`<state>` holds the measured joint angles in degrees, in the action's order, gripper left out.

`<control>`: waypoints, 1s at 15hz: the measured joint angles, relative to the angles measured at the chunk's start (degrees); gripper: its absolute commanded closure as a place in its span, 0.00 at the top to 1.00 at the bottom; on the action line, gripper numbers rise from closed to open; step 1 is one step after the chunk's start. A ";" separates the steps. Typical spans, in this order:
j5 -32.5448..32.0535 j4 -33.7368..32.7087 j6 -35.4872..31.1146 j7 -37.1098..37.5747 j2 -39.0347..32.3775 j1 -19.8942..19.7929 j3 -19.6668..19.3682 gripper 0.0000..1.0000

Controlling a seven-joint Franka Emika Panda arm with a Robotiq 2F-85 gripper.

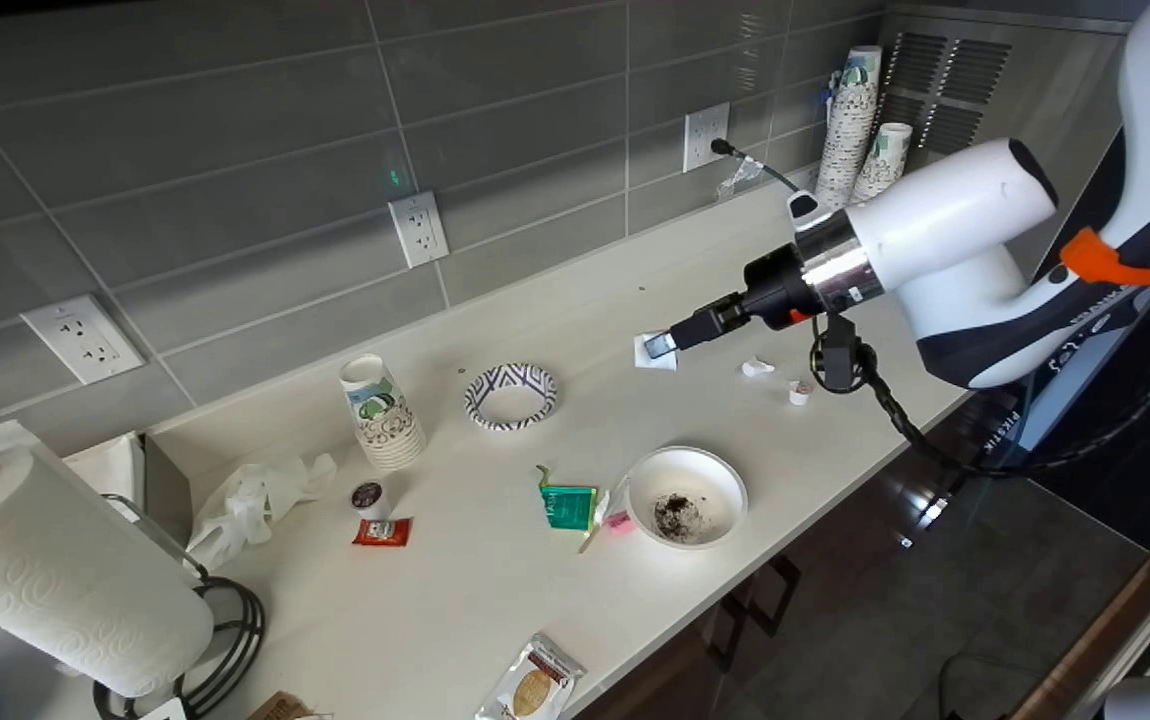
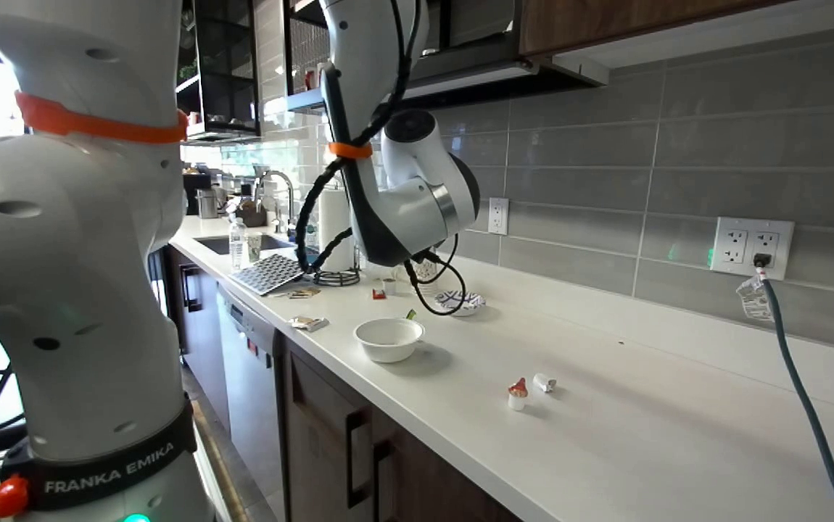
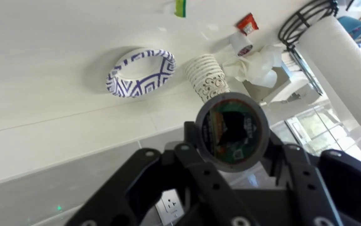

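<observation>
Aloft in the tool (image 3: 232, 141): a small white coffee pod (image 3: 232, 132), held above the pale surface (image 1: 385, 610). Its green, printed lid faces the viewer in the wrist view, with a jagged black patch that looks like a tear.

Tool: narrowed onto the pod, fingertips (image 3: 189, 133) at opposite sides of it. In an exterior view the arm (image 2: 417, 217) hides this grip.

Grip pressure: probably best firm but light, since a thin-walled cup could buckle and slip.

Torn lid: any tilt seems best made slowly, because loose contents could fall out. Whether anything remains inside cannot be told.

Patterned bowl (image 1: 480, 410): white and purple, left of the pod in an exterior view; worth passing over with height to spare.

Paper cup stack (image 3: 204, 73): beyond the pod and partly hidden by it in the wrist view. Light and tall, it looks easy to topple, so a wide berth is prudent.

White bowl (image 1: 680, 470): near the front edge, with dark grounds (image 1: 678, 518) inside; a pink packet (image 1: 620, 522) sits against its side and a green packet (image 1: 568, 507) lies near.

Dark-lidded pod (image 1: 369, 498): upright, just beside a red packet (image 1: 382, 532), well apart from the tool.
</observation>
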<state>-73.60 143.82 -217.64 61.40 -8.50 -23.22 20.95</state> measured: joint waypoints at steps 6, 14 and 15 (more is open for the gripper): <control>-22.07 -4.97 15.84 17.99 -0.21 0.10 -0.03 0.24; -53.10 -5.67 20.35 39.83 -0.57 7.17 -12.78 0.24; -57.64 -6.02 20.35 43.39 -0.57 9.72 -16.13 0.24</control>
<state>-131.24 137.80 -197.28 104.80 -9.07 -13.49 4.82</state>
